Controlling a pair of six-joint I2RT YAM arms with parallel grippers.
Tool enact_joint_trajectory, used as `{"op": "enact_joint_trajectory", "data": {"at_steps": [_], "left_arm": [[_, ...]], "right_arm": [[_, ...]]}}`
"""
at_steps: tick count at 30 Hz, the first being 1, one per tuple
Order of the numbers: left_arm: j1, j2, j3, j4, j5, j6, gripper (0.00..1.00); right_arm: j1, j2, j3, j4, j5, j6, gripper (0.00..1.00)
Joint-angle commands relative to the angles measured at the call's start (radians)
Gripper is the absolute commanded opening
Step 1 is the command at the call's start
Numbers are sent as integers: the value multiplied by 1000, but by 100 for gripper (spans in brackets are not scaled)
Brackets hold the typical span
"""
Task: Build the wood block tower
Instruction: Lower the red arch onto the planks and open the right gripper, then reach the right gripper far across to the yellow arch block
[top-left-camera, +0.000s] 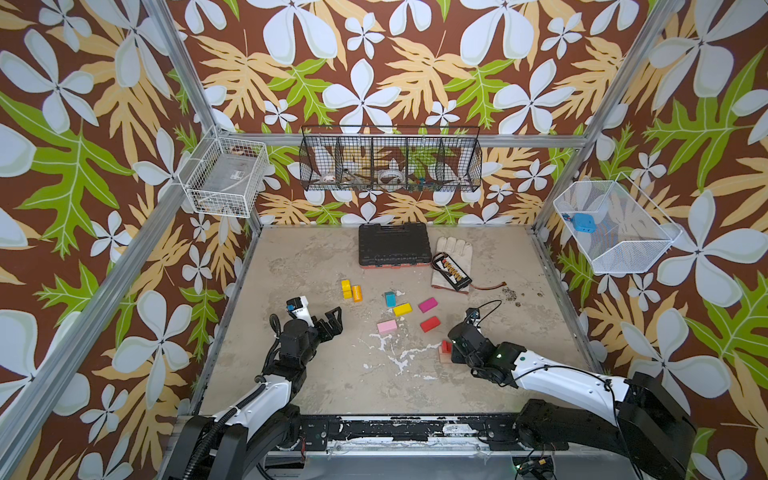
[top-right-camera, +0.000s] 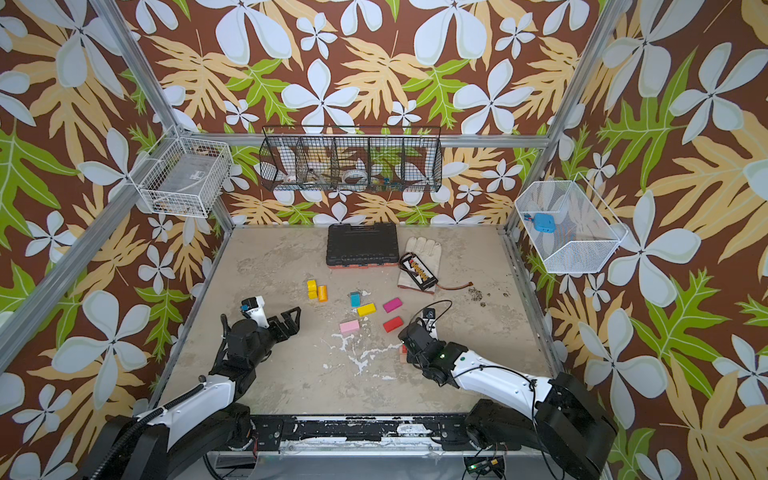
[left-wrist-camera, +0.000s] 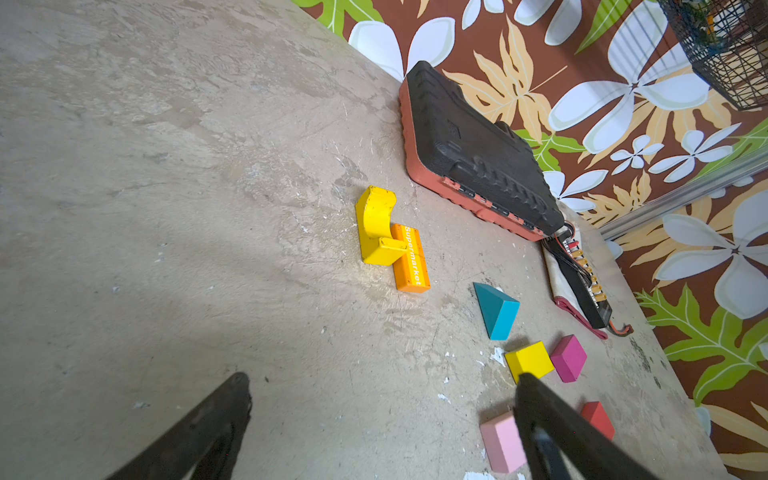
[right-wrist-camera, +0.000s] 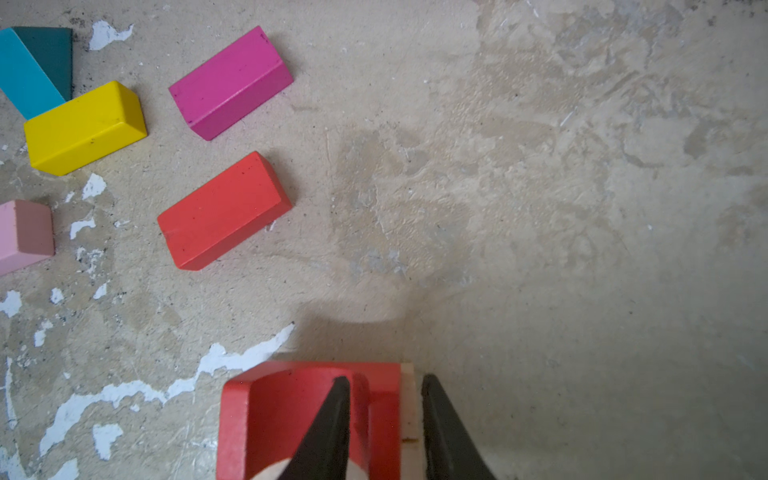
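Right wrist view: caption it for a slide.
Right gripper straddles a red arch block's leg and tan plank; loose blocks lie beyond.

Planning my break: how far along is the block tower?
Barely begun. Done: a red arch sits on a tan plank. In hand: nothing; the right tool straddles the arch's leg, jaws apart; the left tool is open, empty. Left: seven more lie loose, from the yellow arch to the red brick.

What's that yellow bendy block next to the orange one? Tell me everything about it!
The yellow arch block looks like painted wood, with the paint chipped at its corners. It has two stubby legs and a curved hollow between them. It seems to lie flat on the table, with its hollow facing up, beside the orange block marked Supermarket, which one leg touches. Nothing else touches it.
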Motion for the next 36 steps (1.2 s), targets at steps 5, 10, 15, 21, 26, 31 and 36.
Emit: {"op": "enact_joint_trajectory", "data": {"at_steps": [5, 10, 15, 21, 26, 31, 36], "left_arm": [[-1, 0, 2, 29, 4, -4, 100], [-3, 0, 2, 29, 4, -4, 100], [-3, 5, 4, 28, 1, -3, 100], [-3, 5, 5, 26, 1, -3, 100], [-4, 18, 16, 12, -20, -6, 100], [-3, 54, 72, -58, -22, 6, 100], [-2, 67, 82, -72, -50, 0, 100]], "right_arm": [[1, -27, 63, -67, 50, -15, 38], [1, -43, 142, -84, 49, -51, 48], [0, -34, 218, -48, 9, -88, 58], [2, 33, 273, -8, -26, -104, 64], [2, 107, 309, 18, -66, -125, 65], [4, 129, 303, 39, -80, -125, 68], [4, 130, 297, 65, -89, -144, 70]]}}
